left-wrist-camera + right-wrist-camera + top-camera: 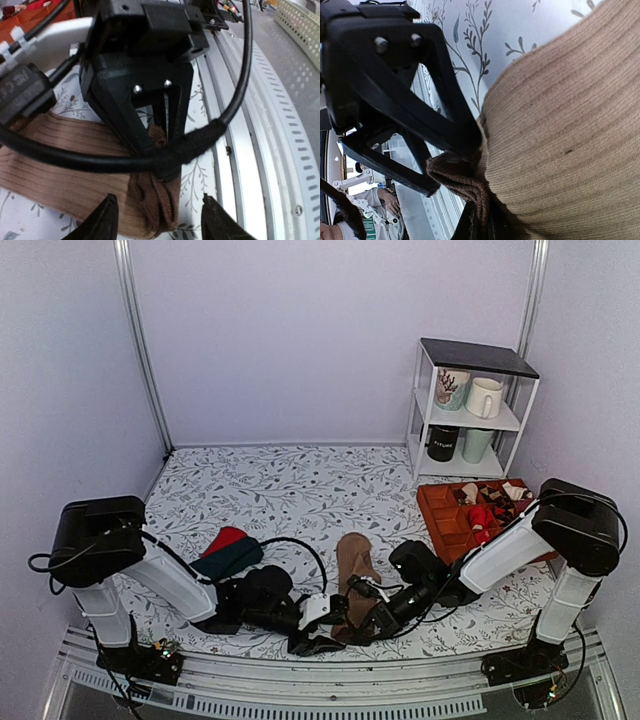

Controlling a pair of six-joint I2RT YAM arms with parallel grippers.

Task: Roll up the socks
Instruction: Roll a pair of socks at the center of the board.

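Observation:
The tan-brown socks (352, 560) lie as one long flat strip on the floral cloth, toe toward the back and near end by the front rail. My right gripper (364, 624) is shut on a bunched fold at that near end; the fold (465, 182) runs down between its dark fingers (479, 227). My left gripper (318, 638) is open, and its two fingertips (106, 220) stand either side of the sock's end (152, 207), apart from it. In the left wrist view the right gripper (162, 137) stands pinching the fold just beyond.
Red and dark green socks (228, 550) lie left of the strip, by the left arm. An orange tray (445, 525) with small rolled socks stands at the right. A white shelf (470, 405) with mugs is at the back right. The metal front rail (260, 150) runs close by.

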